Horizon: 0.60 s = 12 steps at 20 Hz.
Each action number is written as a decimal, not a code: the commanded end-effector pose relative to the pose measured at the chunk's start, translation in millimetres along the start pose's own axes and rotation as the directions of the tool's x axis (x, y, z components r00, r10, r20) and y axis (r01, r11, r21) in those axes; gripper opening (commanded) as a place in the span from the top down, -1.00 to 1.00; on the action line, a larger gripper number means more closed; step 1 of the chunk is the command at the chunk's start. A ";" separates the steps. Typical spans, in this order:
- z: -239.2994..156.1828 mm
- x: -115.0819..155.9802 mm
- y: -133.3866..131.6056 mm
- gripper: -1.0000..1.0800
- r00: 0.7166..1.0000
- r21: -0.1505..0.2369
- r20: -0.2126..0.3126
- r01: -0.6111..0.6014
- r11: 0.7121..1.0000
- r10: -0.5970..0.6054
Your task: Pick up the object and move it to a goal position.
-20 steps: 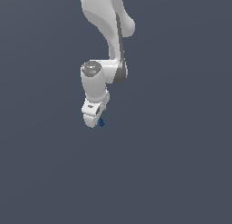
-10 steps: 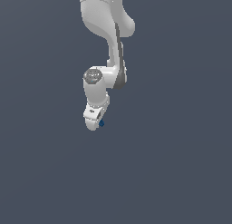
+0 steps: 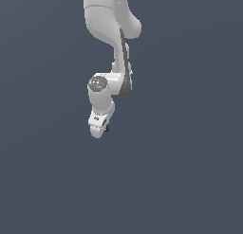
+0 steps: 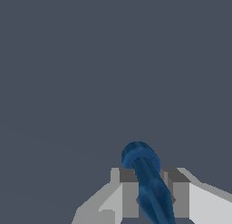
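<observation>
The object (image 4: 147,177) is a dark blue elongated piece with a rounded end, clamped between the two grey fingertip pads (image 4: 129,191) in the wrist view. My gripper (image 4: 152,193) is shut on it. In the exterior view the white arm hangs down from above, and my gripper (image 3: 99,130) points downward with only a tiny blue speck of the object (image 3: 107,129) showing beside the fingers. Most of the object is hidden by the hand in that view.
A plain dark grey surface (image 3: 190,181) fills the background in both views. No other objects or markers show.
The arm and gripper with the blue object have shifted slightly, the hand sitting a little lower and more towards the exterior view's right than a second ago.
</observation>
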<state>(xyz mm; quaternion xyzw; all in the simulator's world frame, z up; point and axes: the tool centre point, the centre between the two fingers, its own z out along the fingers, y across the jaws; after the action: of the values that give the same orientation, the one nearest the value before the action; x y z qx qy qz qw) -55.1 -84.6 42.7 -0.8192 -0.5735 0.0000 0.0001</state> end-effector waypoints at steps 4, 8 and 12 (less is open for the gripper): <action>0.3 0.0 0.0 1.00 1.000 0.000 0.000 0.000 1.000 0.000; 0.0 -0.3 0.1 1.00 1.000 0.000 0.000 0.000 1.000 0.000; -7.8 -7.0 2.9 1.00 1.000 0.000 0.000 0.000 1.000 0.000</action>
<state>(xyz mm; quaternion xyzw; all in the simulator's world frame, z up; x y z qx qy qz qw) -55.2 -88.5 46.8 -0.8189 -0.5739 0.0003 0.0006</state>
